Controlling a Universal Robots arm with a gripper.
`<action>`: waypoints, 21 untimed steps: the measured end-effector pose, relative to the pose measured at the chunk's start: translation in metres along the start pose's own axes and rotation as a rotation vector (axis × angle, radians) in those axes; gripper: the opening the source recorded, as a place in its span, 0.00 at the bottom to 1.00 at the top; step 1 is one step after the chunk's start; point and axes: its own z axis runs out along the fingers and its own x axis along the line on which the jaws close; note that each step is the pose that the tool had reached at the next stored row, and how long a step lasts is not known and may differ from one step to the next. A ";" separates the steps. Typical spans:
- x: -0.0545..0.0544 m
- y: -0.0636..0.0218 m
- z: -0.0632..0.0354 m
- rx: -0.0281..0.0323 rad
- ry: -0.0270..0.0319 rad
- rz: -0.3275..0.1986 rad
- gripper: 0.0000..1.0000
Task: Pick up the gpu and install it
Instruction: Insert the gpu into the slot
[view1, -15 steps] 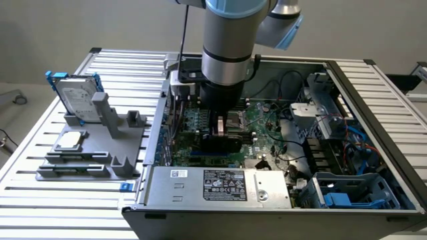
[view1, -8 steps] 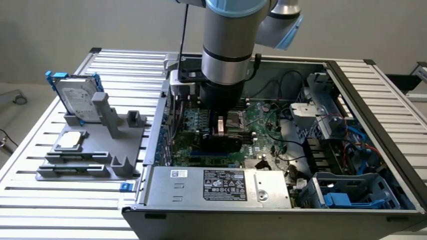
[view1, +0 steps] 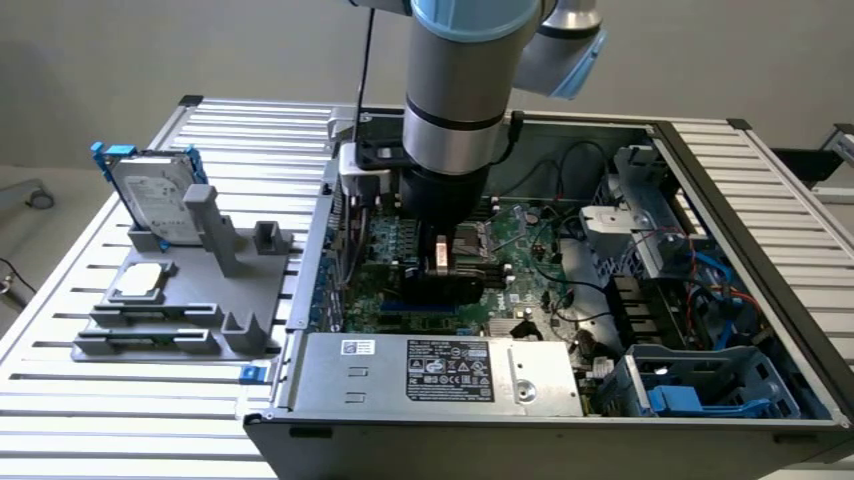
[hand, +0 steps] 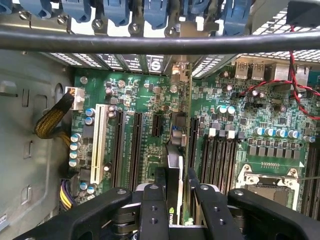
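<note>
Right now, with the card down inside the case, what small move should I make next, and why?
Probably ease straight down a little without letting go. The gripper clamps the gpu edge-on over the motherboard, lined up between two long black slots, bracket at the rear openings. Whether it is seated I cannot tell.

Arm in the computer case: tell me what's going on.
The arm reaches down into the open case, and its gripper is closed on the gpu. The gpu stands on edge among the motherboard slots. Whether it is seated in a slot I cannot tell. A hard drive stands on the rack outside the case.
</note>
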 end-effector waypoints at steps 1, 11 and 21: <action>0.001 0.0001 0.0000 -0.0001 -0.0017 -0.001 0.27; 0.007 0.0005 0.0020 -0.0011 -0.0149 -0.011 0.27; 0.009 0.0006 0.0027 -0.0148 -0.0250 -0.014 0.27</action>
